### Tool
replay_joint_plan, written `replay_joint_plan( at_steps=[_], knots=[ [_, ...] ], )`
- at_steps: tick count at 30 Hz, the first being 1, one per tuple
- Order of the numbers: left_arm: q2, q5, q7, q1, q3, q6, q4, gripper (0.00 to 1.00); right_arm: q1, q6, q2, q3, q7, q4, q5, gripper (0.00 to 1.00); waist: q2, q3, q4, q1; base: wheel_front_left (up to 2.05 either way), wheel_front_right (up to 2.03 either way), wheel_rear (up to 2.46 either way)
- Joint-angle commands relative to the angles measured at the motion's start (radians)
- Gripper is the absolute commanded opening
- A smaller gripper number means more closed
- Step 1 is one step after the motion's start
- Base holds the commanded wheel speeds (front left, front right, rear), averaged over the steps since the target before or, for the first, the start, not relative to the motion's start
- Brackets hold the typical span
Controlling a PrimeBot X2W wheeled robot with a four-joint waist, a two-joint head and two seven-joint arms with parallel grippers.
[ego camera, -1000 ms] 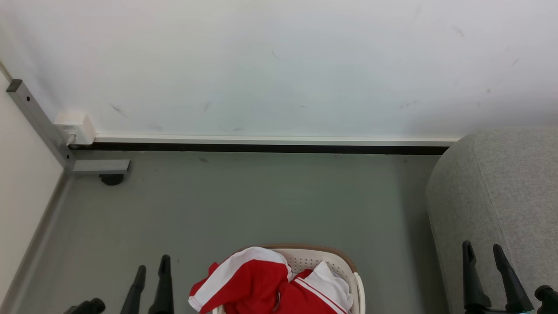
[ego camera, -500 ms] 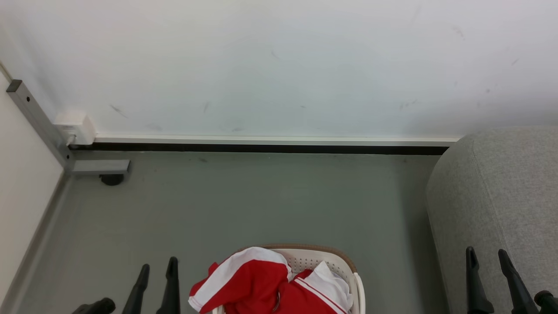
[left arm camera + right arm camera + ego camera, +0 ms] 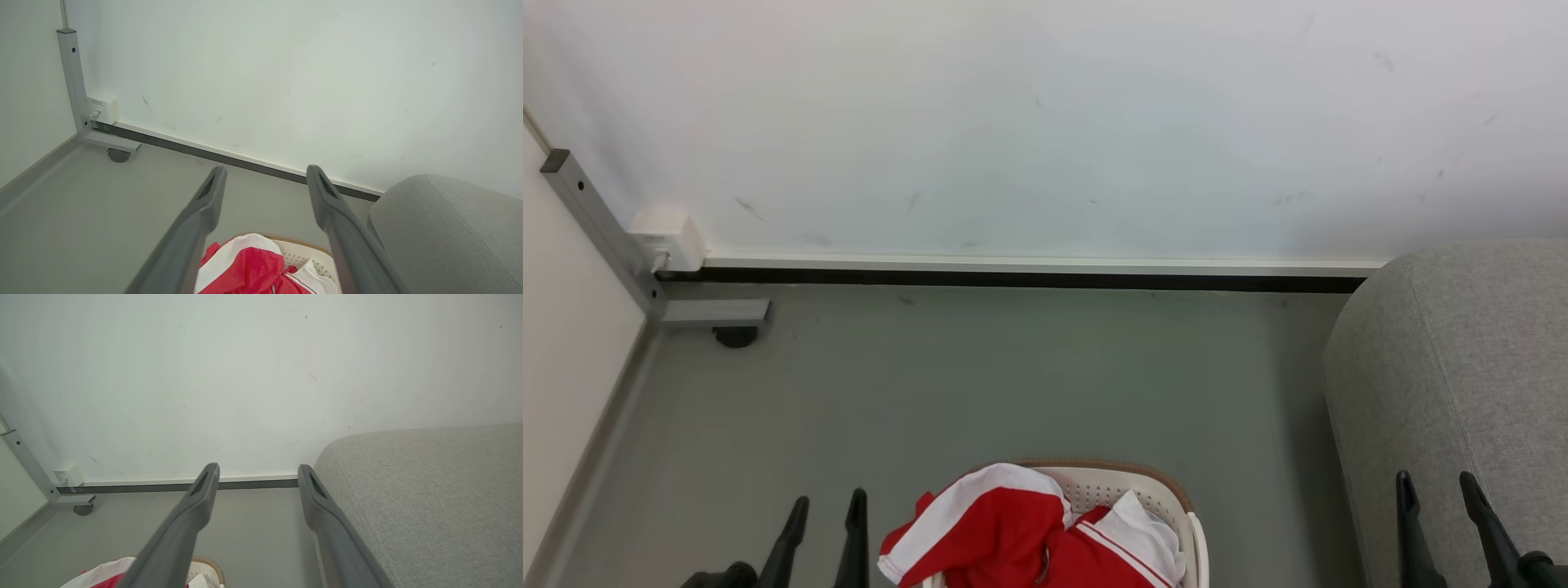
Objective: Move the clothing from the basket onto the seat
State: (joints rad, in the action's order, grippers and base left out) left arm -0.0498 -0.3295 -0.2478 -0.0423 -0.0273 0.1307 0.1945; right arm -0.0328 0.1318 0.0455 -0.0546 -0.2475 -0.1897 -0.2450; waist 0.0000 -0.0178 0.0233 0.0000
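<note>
Spilling over the perforated basket (image 3: 1094, 487), soft red clothing (image 3: 1001, 531); left hand (image 3: 829, 496), right hand (image 3: 1434, 476) both spread, empty.

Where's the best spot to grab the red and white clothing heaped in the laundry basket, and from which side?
Probably the humped fold of the soft red-and-white sports clothing, which rises above and overhangs the left rim of the cream-white perforated plastic basket. Come down from above-left with the open left gripper, the nearer one.
</note>
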Motion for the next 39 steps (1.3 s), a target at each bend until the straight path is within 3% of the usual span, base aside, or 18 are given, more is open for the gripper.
replay_joint_plan(
  at_steps=[1, 8, 39],
  knots=[
    [-0.008, 0.022, -0.008, -0.011, 0.000, 0.000, 0.000, 1.00, -0.013, -0.002, 0.008, -0.003, -0.009, -0.002, 0.016, 1.00, 0.0000, 0.000, 0.000, 0.0000, 0.00, 0.00, 0.00],
    [-0.008, 0.066, -0.018, -0.017, 0.004, 0.000, -0.001, 1.00, -0.019, -0.002, 0.008, -0.001, -0.020, -0.013, 0.060, 1.00, 0.0000, 0.004, 0.002, 0.0000, 0.00, 0.00, 0.00],
    [-0.019, 0.067, -0.017, -0.020, 0.039, 0.000, 0.004, 1.00, -0.012, -0.002, 0.007, 0.019, -0.018, -0.026, 0.025, 1.00, 0.0000, -0.010, -0.022, 0.0000, 0.00, 0.00, 0.00]
  ],
)
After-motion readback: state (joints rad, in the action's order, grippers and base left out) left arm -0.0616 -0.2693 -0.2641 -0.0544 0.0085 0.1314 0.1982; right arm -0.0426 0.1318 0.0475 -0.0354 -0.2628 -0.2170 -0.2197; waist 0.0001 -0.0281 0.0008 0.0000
